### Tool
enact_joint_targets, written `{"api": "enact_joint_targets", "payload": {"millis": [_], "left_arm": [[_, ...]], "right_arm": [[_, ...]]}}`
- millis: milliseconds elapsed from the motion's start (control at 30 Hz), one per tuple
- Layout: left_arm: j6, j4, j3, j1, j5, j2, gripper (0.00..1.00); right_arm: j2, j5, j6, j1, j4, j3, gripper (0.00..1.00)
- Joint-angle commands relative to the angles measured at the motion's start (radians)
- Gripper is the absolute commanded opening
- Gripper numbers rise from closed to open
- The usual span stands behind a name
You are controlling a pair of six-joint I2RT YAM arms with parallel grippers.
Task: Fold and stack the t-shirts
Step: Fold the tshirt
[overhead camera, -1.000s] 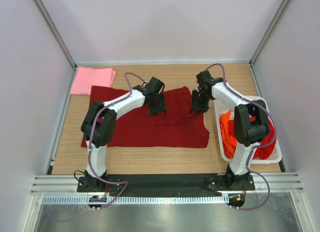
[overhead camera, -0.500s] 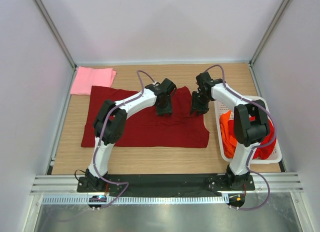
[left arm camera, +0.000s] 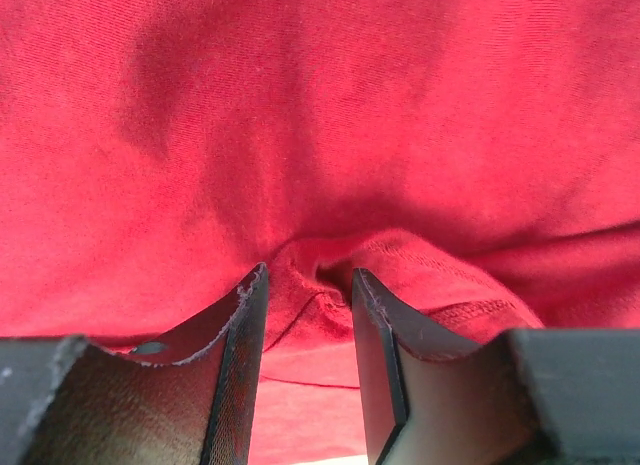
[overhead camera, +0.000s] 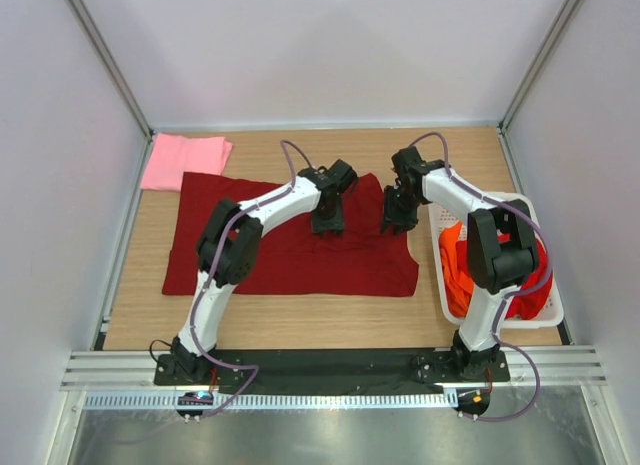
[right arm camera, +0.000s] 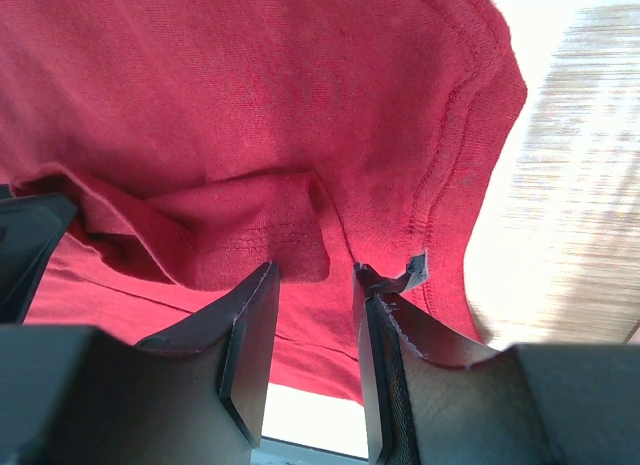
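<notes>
The maroon t-shirt lies spread flat on the wooden table. My left gripper stands on its upper middle; its jaws are a narrow gap apart, and a small pucker of the maroon cloth rises between the fingertips. My right gripper stands on the shirt's upper right corner, jaws also a narrow gap apart, over a folded-over hemmed flap beside the stitched edge. The light pink t-shirt lies folded at the far left. The orange t-shirt and the bright red t-shirt lie bunched in the basket.
A white slotted basket stands at the right edge of the table, close to my right arm. Grey walls enclose the table on the left, back and right. A metal rail runs along the near edge.
My left gripper has lowered a little and turned slightly at the shirt's upper part. The right gripper has stayed almost still.
</notes>
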Motion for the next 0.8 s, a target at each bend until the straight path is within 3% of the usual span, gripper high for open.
{"api": "enact_joint_targets", "payload": {"millis": [0, 100, 333, 633, 700, 767], "left_arm": [[-0.002, -0.016, 0.049, -0.006, -0.016, 0.005, 0.4], [-0.001, -0.022, 0.06, -0.004, -0.016, 0.018, 0.39], [0.004, -0.028, 0.061, -0.006, -0.027, 0.002, 0.21], [0.027, -0.048, 0.069, -0.009, -0.045, -0.019, 0.17], [0.033, -0.053, 0.075, -0.009, -0.054, -0.024, 0.17], [0.044, -0.06, 0.079, -0.007, -0.072, -0.031, 0.16]], "right_arm": [[0.005, -0.002, -0.016, -0.005, 0.017, 0.005, 0.42], [0.011, -0.012, -0.018, -0.01, 0.016, 0.008, 0.42], [0.025, -0.053, -0.007, -0.016, 0.034, 0.014, 0.42], [0.035, -0.113, 0.034, -0.024, 0.063, 0.025, 0.37], [0.038, -0.127, 0.044, -0.025, 0.069, 0.027, 0.29], [0.043, -0.154, 0.06, -0.027, 0.08, 0.03, 0.11]]}}
